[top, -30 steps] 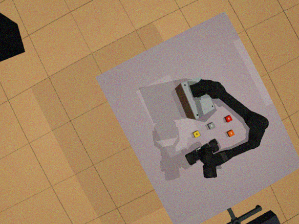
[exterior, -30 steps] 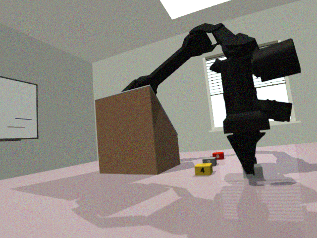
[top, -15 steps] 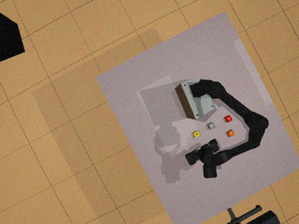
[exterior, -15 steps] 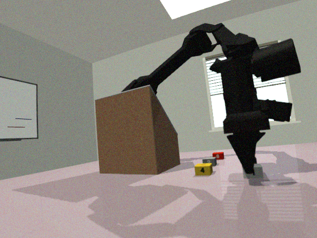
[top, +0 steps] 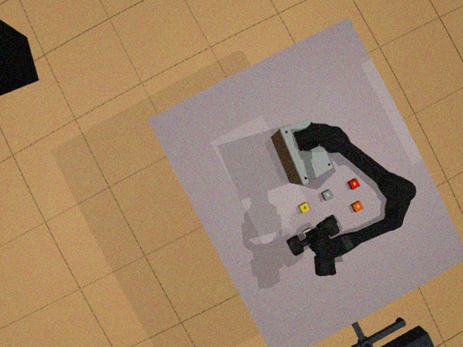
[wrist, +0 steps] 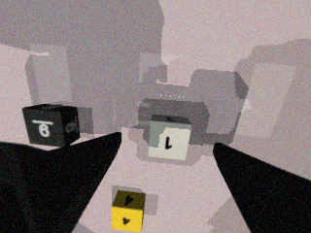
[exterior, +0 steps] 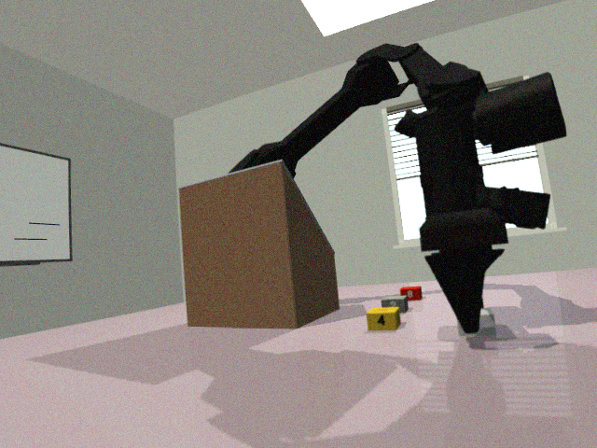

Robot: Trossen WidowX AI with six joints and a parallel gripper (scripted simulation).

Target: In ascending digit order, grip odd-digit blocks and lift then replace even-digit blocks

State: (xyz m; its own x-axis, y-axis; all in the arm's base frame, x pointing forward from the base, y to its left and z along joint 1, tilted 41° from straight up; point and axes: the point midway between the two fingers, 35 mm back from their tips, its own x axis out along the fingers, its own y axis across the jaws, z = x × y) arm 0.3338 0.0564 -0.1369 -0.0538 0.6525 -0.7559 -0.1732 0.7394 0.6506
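In the wrist view, the black block (wrist: 43,129) at left may be read as 9, because its underlined 6 is upside down. The yellow block (top: 304,207) (exterior: 382,319) (wrist: 128,214), toward the left edge of the counter (top: 414,257) (exterior: 120,410) (wrist: 219,29), could be touched too soon. The white block (top: 306,230) (exterior: 487,316) (wrist: 169,144) sits between spread, empty jaws; a sideways exit of the gripper (top: 310,239) (exterior: 470,330) (wrist: 168,141) might push it.

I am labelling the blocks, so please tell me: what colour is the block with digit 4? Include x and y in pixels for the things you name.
Yellow block (top: 304,207) (exterior: 382,319) (wrist: 127,219), black digit; clearest in the exterior view.

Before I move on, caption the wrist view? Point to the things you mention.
Open jaws around the white "1" block (wrist: 169,144), yellow "4" block (wrist: 127,217) nearer.
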